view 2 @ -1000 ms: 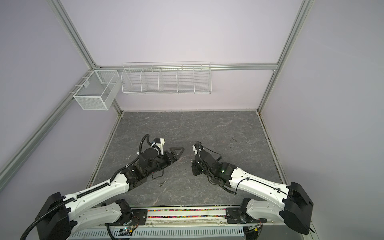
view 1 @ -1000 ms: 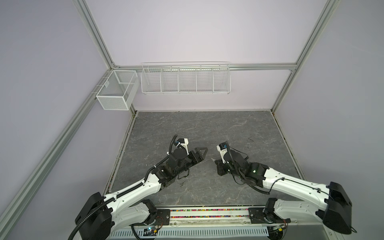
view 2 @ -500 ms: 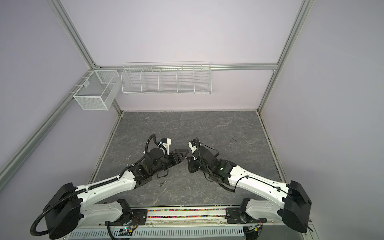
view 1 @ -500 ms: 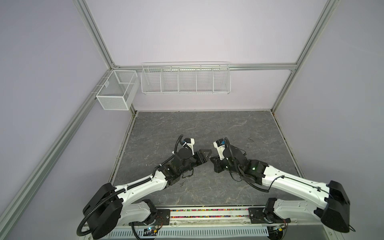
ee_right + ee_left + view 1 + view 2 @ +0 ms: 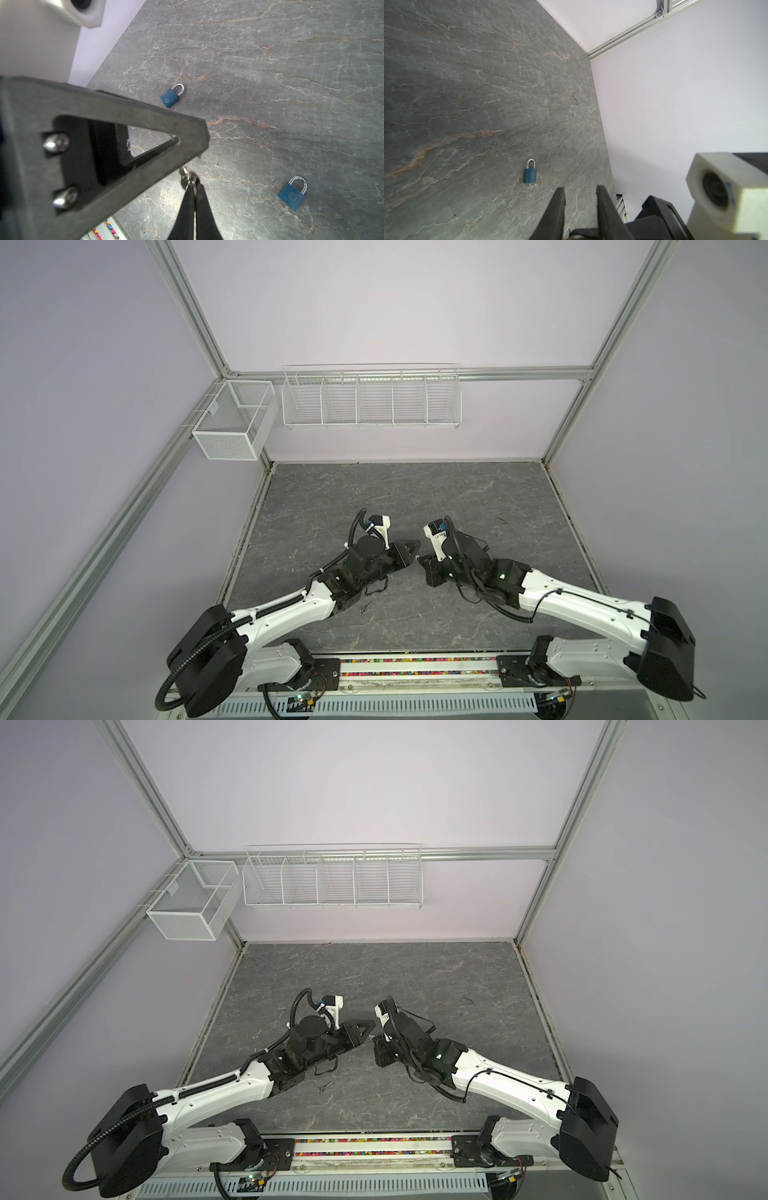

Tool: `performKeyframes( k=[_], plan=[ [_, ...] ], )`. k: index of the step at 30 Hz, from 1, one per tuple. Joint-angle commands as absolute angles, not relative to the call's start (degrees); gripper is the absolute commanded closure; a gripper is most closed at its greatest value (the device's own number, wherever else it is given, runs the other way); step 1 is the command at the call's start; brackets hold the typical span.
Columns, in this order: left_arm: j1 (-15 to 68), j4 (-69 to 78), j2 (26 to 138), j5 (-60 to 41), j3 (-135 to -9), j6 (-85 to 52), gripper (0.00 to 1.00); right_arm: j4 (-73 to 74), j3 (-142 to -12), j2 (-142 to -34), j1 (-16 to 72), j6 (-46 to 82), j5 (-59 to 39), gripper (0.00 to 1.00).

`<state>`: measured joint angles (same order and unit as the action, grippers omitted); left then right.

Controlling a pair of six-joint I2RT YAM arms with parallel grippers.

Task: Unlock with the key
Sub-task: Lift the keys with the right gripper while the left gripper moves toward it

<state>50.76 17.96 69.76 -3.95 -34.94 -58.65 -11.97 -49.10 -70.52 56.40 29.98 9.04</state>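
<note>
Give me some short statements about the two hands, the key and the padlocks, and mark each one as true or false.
1. Two blue padlocks lie flat on the table. True.
2. The right hand is shut on the key. True.
3. The left hand grips a padlock. False: its jaws stand apart with nothing between them.
4. The key sits in a padlock. False: it is in the right hand, apart from both padlocks.
5. Both shackles stand open. False: both look closed.
</note>
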Motion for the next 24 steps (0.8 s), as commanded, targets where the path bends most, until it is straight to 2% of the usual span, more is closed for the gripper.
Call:
performKeyframes(
  k=[1,11,24],
  plan=[
    [51.0,17.8,70.4,-3.6,-36.6,-58.6,0.75,-10.6,-51.8,-71.0,56.7,30.2,9.8,0.94],
    [51.1,18.1,71.3,-4.0,-37.1,-58.9,0.85,-10.8,-51.7,-71.3,56.5,30.5,9.7,0.94],
    [51.1,16.2,69.9,-1.5,-37.0,-58.3,0.84,-11.3,-50.8,-71.7,56.5,30.3,10.3,0.94]
  ],
)
